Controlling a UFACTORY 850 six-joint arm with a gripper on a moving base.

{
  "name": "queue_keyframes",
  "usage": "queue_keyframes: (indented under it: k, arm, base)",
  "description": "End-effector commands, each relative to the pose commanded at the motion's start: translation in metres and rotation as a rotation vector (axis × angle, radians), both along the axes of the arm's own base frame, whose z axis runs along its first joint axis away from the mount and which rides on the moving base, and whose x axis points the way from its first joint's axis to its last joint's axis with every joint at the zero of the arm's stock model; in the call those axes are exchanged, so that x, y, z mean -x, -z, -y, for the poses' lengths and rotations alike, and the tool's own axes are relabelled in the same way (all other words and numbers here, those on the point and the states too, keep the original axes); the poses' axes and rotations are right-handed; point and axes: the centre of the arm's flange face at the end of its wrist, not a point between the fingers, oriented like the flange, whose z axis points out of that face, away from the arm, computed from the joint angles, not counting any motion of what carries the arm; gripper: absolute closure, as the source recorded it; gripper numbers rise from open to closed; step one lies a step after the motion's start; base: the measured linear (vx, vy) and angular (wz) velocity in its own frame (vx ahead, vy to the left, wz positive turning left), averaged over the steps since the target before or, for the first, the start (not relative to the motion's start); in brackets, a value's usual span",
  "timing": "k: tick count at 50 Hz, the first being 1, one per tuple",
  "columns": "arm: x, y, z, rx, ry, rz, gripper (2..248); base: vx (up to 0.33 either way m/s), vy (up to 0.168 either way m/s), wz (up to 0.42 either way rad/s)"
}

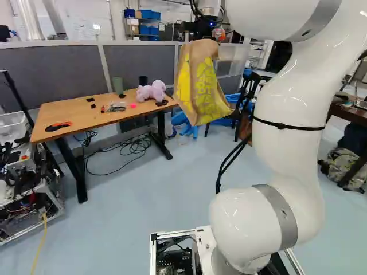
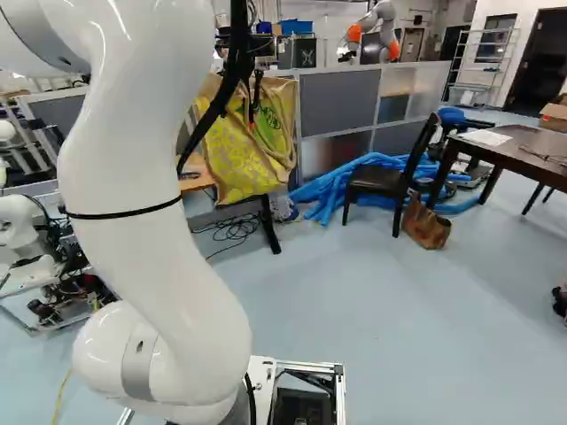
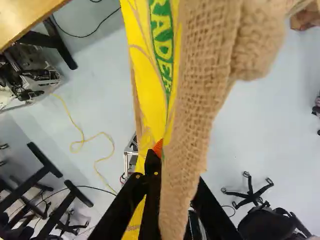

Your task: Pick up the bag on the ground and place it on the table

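The yellow-and-tan burlap bag (image 1: pixel 199 86) hangs in the air, clear of the floor (image 1: pixel 137 212), and the black gripper (image 2: pixel 252 113) has its fingers closed on the cloth, which runs up between them in the wrist view. What the bag holds (if anything) I can't tell, since its mouth doesn't show.

In the left base view it hangs at the right end of the wooden table (image 1: pixel 80 123), though how near the two really are is hard to say. On that table sit a pink plush toy (image 1: pixel 151 91), a green cylinder (image 1: pixel 117 86), a black cylinder (image 1: pixel 143 81) and an orange-and-black object (image 1: pixel 58 126), with smaller bits scattered between.

Other containers stand around. A white basket (image 1: pixel 12 127) is at the left of the left base view, its contents too small to name, and blue bins (image 1: pixel 150 15) fill part of a shelf behind the partition. The base's open metal frame (image 1: pixel 176 234) has circuitry inside. In the right base view a brown bag (image 2: pixel 426 223) rests on the floor beside a black chair (image 2: pixel 381 180), its inside hidden, with blue tubes (image 2: pixel 341 186) heaped near the chair. A cardboard box (image 2: pixel 555 113) shows at the far right.
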Motion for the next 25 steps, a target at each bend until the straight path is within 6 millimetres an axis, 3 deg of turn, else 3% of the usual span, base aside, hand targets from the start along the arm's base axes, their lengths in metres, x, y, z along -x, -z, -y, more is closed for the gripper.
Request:
queue_keyframes:
  k: [25]
  arm:
    - [0.0, 0.0, 0.0, 0.0, 0.0, 0.0, 224]
  base:
    - [-0.002, 0.077, 0.365]
